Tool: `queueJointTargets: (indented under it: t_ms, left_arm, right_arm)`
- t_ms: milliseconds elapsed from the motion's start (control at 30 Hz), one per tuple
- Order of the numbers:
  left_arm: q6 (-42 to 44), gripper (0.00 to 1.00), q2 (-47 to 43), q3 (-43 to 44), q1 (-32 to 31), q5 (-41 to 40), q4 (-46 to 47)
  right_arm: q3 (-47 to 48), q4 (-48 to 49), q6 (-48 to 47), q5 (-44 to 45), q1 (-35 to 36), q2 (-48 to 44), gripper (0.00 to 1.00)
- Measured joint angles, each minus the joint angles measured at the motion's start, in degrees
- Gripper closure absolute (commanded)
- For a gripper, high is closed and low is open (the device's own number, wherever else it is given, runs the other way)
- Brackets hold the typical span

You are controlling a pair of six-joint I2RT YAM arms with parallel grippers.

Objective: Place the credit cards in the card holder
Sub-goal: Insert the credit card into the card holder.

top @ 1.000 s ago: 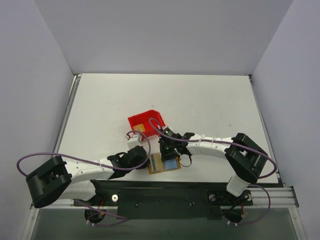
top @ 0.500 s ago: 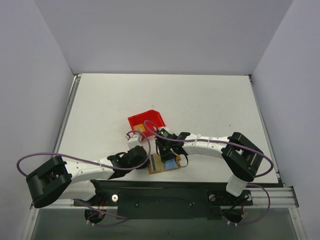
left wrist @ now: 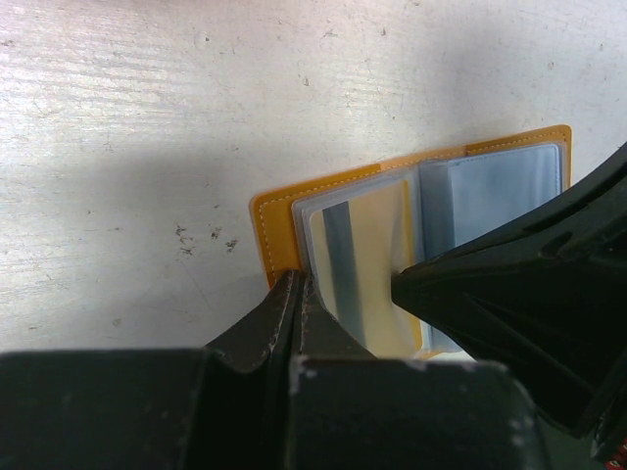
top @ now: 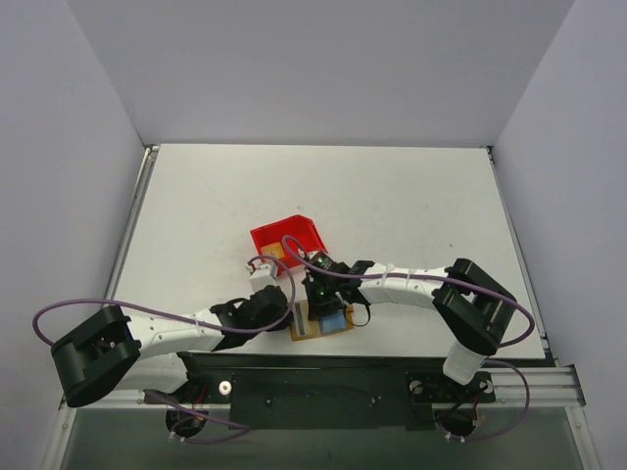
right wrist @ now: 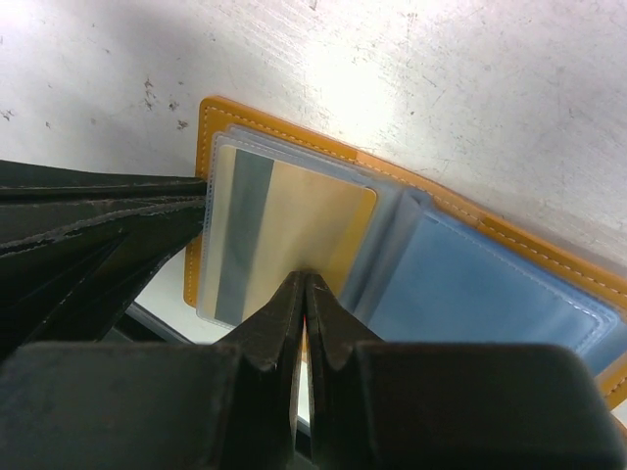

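An open card holder (top: 321, 323) is seen lying flat on the white desk (top: 411, 206) close to its near edge, with orange trim along its border and a light blue panel on its right half. A golden credit card (right wrist: 294, 211) with a grey stripe is seen lying on the left half, among the clear sleeves. The right end effector (right wrist: 305, 284) is pressed together, its tip set on the card's face, toward its right side; whether the card is nipped between the fingers cannot be told. The left end effector (left wrist: 299, 286) is likewise pressed together, its tip placed at the left edge of the card holder, where the clear sleeve meets the orange border. The two end effectors are brought close together over the card holder from opposite sides. A red bin (top: 294, 233) is seen standing on the desk just behind them.
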Motion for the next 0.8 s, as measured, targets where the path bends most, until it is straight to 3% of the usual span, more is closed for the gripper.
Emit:
queueJointTargets:
  t_ms: [800]
  left_arm:
    - [0.00,1.00,0.00,0.00,0.00,0.00,0.00]
  right_arm:
    - [0.90,-6.19,-0.42,7.52,0.33,-2.38,1.00]
